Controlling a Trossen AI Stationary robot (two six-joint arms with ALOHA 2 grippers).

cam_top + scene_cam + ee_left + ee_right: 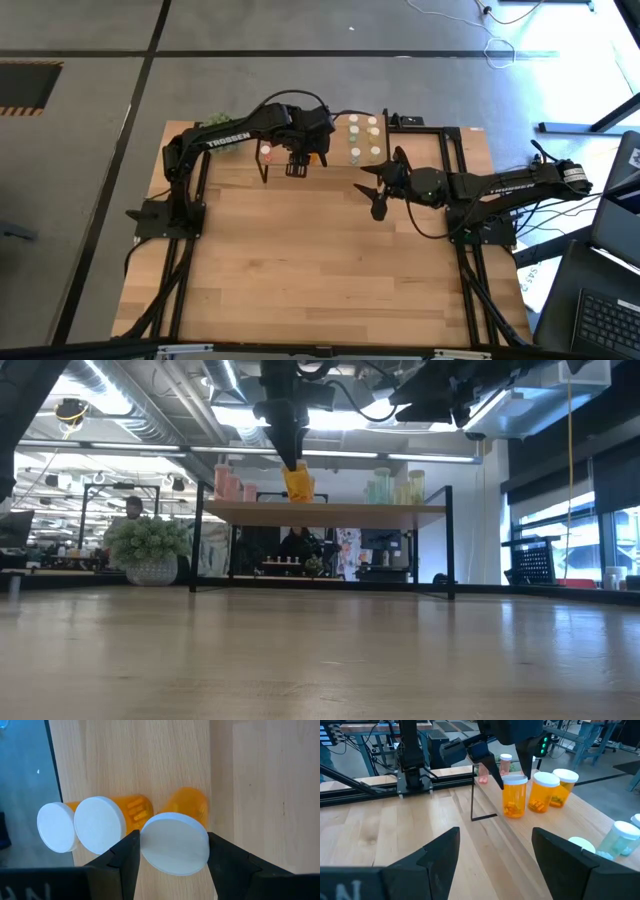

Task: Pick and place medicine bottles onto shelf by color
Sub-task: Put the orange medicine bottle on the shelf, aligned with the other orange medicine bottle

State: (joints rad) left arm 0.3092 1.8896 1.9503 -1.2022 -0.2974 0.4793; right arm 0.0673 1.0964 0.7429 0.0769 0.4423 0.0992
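Note:
The shelf stands at the table's far edge. Pink bottles stand at its left end and pale green ones at its right. Two orange bottles with white caps stand near the middle. My left gripper reaches down over the shelf and is shut on another orange bottle beside them. My right gripper hovers open above the table, right of centre, pointing toward the shelf, with nothing between its fingers. My left gripper pinches the orange bottle's white cap between its two fingers, one on each side of the rim. The fingers come from above, slanting down. The bottle is upright, and its base looks to be on the shelf board.
A potted green plant stands on the table left of the shelf. The wooden tabletop stretches bare in front of the shelf. Black frame rails run along the table's sides.

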